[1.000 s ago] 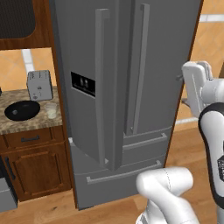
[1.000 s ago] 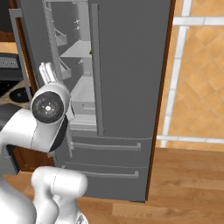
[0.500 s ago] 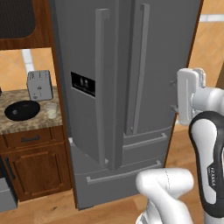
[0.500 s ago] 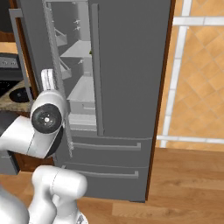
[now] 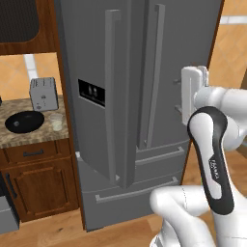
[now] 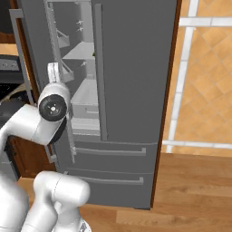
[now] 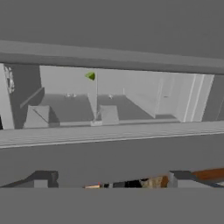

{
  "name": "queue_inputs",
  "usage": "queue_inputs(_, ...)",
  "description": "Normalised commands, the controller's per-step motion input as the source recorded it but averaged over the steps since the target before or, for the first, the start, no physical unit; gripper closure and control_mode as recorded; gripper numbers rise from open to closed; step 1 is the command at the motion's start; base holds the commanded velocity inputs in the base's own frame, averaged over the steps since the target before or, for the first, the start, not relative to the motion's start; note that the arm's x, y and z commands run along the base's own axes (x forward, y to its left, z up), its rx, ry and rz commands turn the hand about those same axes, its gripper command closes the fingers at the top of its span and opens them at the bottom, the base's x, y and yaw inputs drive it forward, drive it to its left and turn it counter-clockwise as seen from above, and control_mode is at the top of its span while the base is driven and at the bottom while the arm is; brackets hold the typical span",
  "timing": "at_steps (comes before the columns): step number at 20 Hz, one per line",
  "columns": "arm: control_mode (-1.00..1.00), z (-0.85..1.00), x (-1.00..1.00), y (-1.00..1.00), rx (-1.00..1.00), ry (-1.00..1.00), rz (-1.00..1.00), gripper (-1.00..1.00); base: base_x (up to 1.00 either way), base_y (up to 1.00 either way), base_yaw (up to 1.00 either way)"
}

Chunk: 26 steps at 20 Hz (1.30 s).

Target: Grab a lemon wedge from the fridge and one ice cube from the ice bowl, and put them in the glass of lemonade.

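The grey steel fridge (image 5: 140,96) has its left door (image 5: 96,96) swung open, and the shelves (image 6: 84,97) inside show in the right base view. A tiny yellow-green lemon wedge (image 7: 90,76) lies on a shelf deep inside, far ahead of my gripper (image 7: 111,178). The gripper is open and empty, its dark fingertips (image 7: 43,177) wide apart in front of the door opening. My white hand (image 5: 193,91) hangs beside the fridge front. On the counter to the left are the black ice bowl (image 5: 23,121) and the glass of lemonade (image 5: 56,121).
A grey two-slot toaster (image 5: 43,94) stands behind the bowl on the stone counter (image 5: 29,137), above wooden cabinets (image 5: 41,181). The fridge has two lower drawers (image 6: 108,152). Wooden floor (image 6: 195,181) spreads to the right.
My hand has swung a little leftward toward the fridge front and the forearm has risen slightly, further into the camera's view. The jaws stayed open. The fridge and counter things have not moved.
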Motion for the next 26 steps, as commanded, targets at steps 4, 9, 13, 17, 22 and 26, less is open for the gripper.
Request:
queue_inputs(4,-1.00,0.02,0.68,0.09,0.01,0.24,0.03,-1.00,0.00,0.00,0.00)
queue_inputs(9,-1.00,-0.17,0.75,0.01,0.06,0.07,0.06,-1.00,0.00,0.00,0.00)
queue_inputs(13,-1.00,-0.37,0.75,0.00,0.07,0.01,0.08,-1.00,0.00,0.00,0.00)
queue_inputs(17,-1.00,-0.44,0.80,0.13,0.05,0.03,0.09,-1.00,0.00,0.00,0.00)
queue_inputs(22,-1.00,-0.30,0.50,0.40,0.00,0.00,0.06,-1.00,0.00,0.00,0.00)
queue_inputs(26,-1.00,-0.18,0.12,0.71,0.00,0.00,0.01,-1.00,0.00,0.00,0.00)
